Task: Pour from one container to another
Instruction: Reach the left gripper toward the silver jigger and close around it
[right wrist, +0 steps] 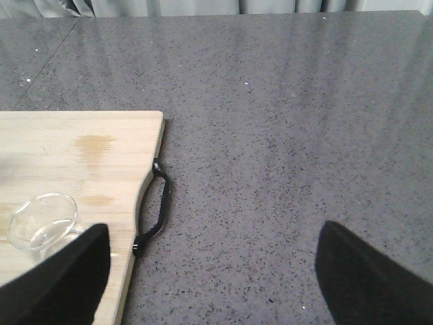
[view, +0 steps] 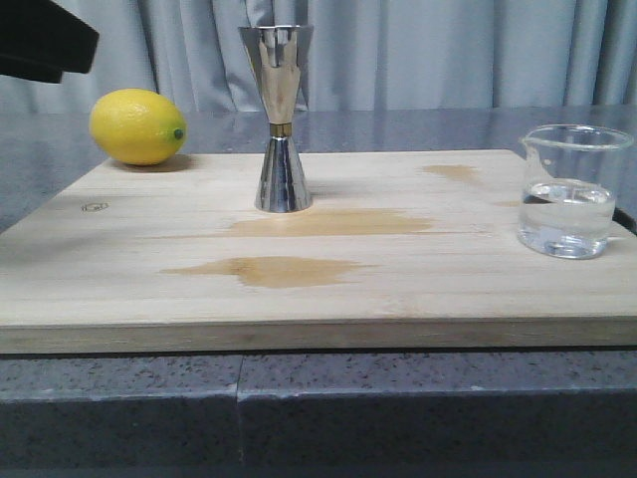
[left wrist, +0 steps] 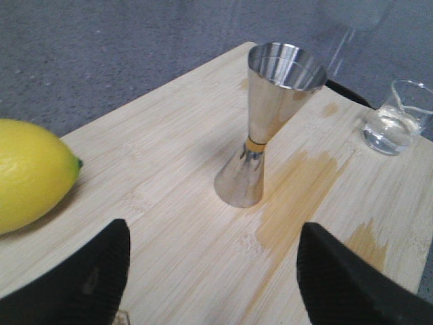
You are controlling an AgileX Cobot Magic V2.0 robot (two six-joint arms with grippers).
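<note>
A clear glass beaker [view: 568, 191] with water in it stands upright at the right end of the wooden board [view: 299, 289]. The steel hourglass jigger [view: 280, 118], gold band at its waist, stands upright at the board's back middle. My left gripper [left wrist: 213, 233] is open above the board, the jigger [left wrist: 267, 122] a short way ahead of its fingers and the beaker [left wrist: 399, 116] farther off. My right gripper [right wrist: 212, 233] is open over the grey counter beside the board's handle, with the beaker [right wrist: 40, 222] just off one finger [right wrist: 67, 277].
A yellow lemon [view: 137, 126] lies at the board's back left, close to the left gripper's finger [left wrist: 88, 277]. Damp stains [view: 269, 269] mark the board's middle. A black handle [right wrist: 152, 210] sits on the board's right edge. Grey stone counter [right wrist: 284, 135] surrounds the board; curtain behind.
</note>
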